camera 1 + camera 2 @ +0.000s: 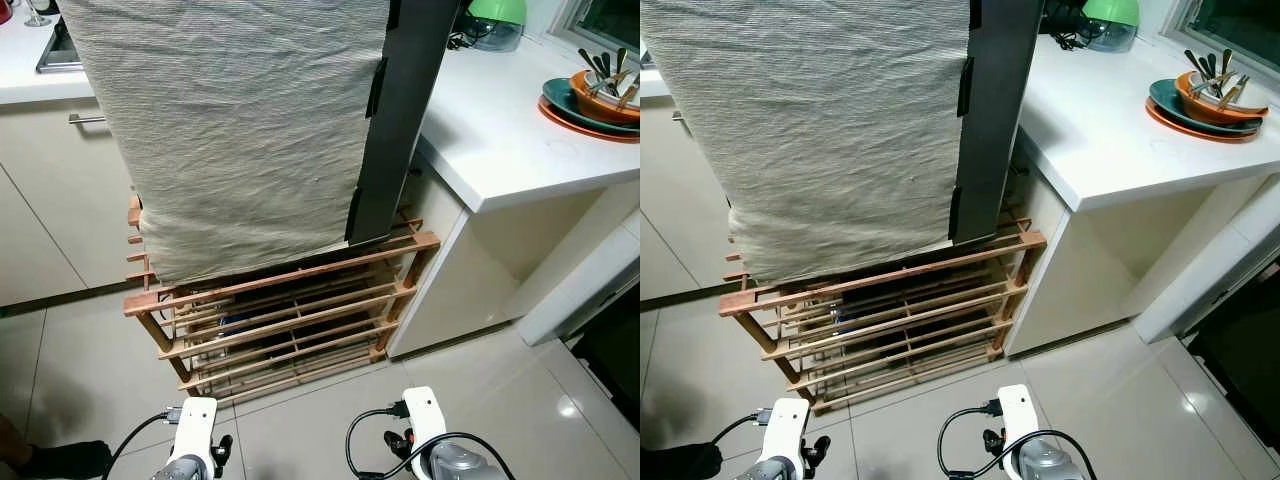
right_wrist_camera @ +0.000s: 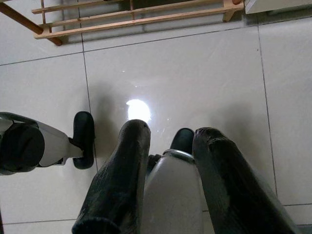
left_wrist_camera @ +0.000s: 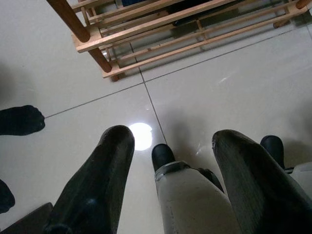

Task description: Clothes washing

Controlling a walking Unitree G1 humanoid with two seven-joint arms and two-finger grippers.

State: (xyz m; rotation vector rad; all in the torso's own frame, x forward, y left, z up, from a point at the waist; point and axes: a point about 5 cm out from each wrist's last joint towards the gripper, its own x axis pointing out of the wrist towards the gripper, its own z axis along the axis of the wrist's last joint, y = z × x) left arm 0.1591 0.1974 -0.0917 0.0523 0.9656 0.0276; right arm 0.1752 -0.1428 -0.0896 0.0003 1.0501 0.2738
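A large grey-beige striped cloth (image 1: 240, 130) hangs over a boxy object that stands on a wooden slatted rack (image 1: 290, 300); what it covers is hidden. A tall dark panel (image 1: 400, 120) runs down the cloth's right side. Both arms hang low in front of the rack, left wrist (image 1: 195, 440) and right wrist (image 1: 425, 430). In the left wrist view my left gripper (image 3: 173, 136) is open over the tiled floor, holding nothing. My right gripper (image 2: 173, 130) is also open and empty, pointing at the floor.
A white counter (image 1: 510, 130) stands to the right, with stacked bowls holding utensils (image 1: 600, 95) and a green-lidded appliance (image 1: 495, 20). Cream cabinets (image 1: 50, 200) are at the left. A person's black-socked foot (image 3: 19, 119) rests on the floor at my left. Glossy tiles (image 1: 500, 400) lie ahead.
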